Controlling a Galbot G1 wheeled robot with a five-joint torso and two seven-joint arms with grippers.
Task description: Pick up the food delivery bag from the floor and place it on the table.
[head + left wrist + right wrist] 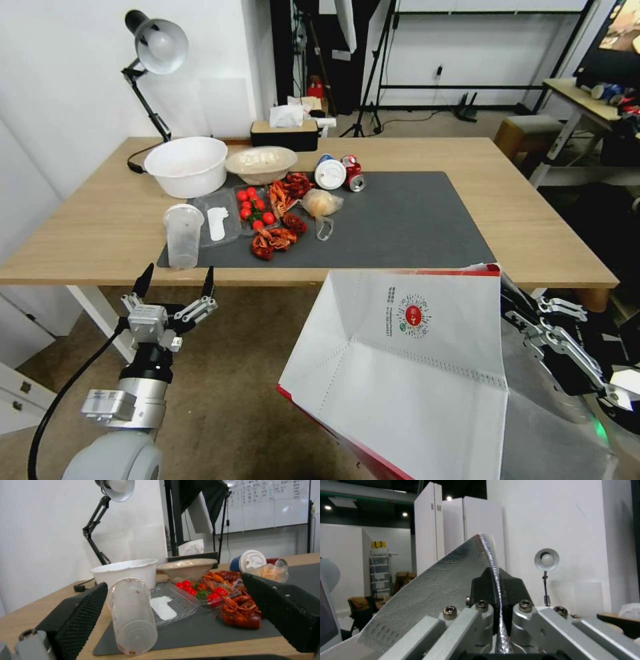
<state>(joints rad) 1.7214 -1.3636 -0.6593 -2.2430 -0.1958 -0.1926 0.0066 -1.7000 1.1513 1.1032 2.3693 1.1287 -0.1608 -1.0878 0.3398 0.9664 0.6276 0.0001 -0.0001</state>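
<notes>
The food delivery bag [413, 373] hangs lifted at the lower right, just before the table's [107, 220] front edge, with its white side and round red logo facing me. My right gripper [512, 297] is shut on the bag's upper right edge. In the right wrist view the silver foil lining [436, 592] stands pinched between the right gripper's [496, 590] black pads. My left gripper [175, 280] is open, held above the floor [227, 373] just below the table's front edge, and points at the clear cup [133, 615] from the left gripper [173, 582].
The left half of the dark grey mat [413, 220], with a white bowl [188, 165] at its back left corner, carries a beige bowl [261, 163], tomatoes [255, 205], crayfish [275, 240], a small clear food bag [321, 203] and cans [352, 173]. A desk lamp [157, 47] stands back left. A smaller desk [587, 100] is far right.
</notes>
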